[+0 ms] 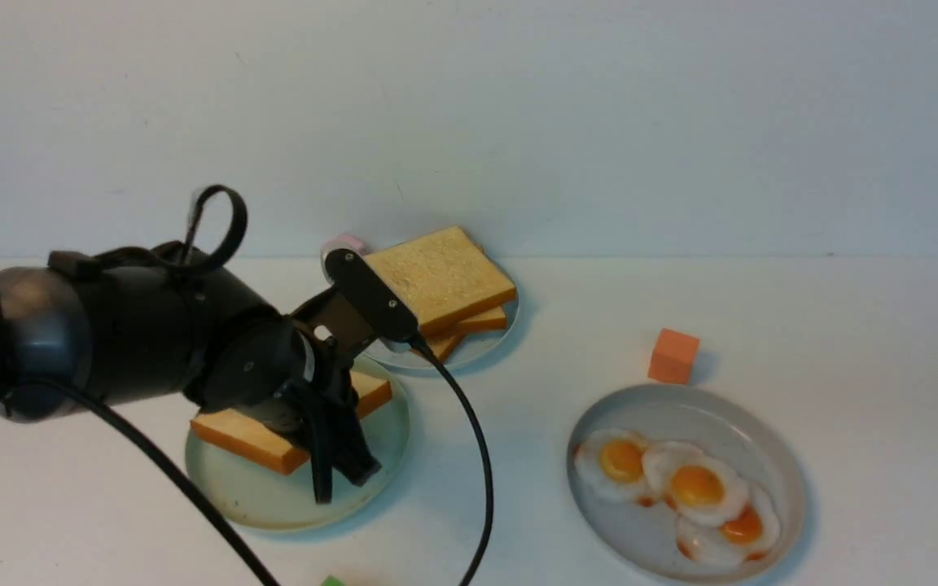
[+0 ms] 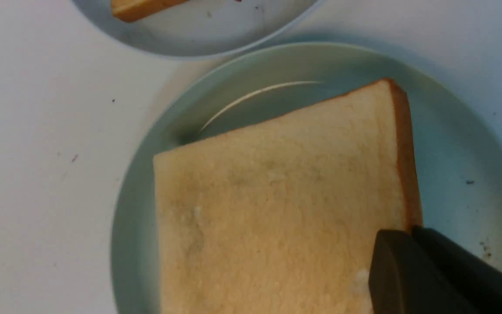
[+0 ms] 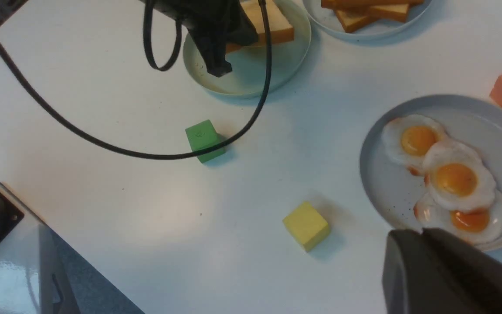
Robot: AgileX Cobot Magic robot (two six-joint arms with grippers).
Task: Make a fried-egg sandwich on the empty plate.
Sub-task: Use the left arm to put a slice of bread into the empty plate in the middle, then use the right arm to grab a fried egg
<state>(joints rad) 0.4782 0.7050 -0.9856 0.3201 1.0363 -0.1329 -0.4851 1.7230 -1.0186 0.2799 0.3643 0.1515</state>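
Bread down on the mint plate, eggs waiting on the grey one

In the front view, the left end effector was over the mint-green plate, clenched on nothing. Just behind it one bread slice lay flat on that plate, the sandwich's base, as yet without filling or lid. Farther behind were the spare slices on a smaller plate; well to its right, three fried eggs overlapped on a grey plate.

In the left wrist view, the closed tips overlapped the slice's crust edge; contact could not be told. The bread looked light, dry and slightly springy, best pinched lightly by opposite crusts.

In the right wrist view, the right end effector was also clenched, empty, its tips near the egg plate in the picture. An egg seemed thin, floppy and perhaps slippery; the topmost probably called for a gentle pinch at its white rim, clear of the yolk.
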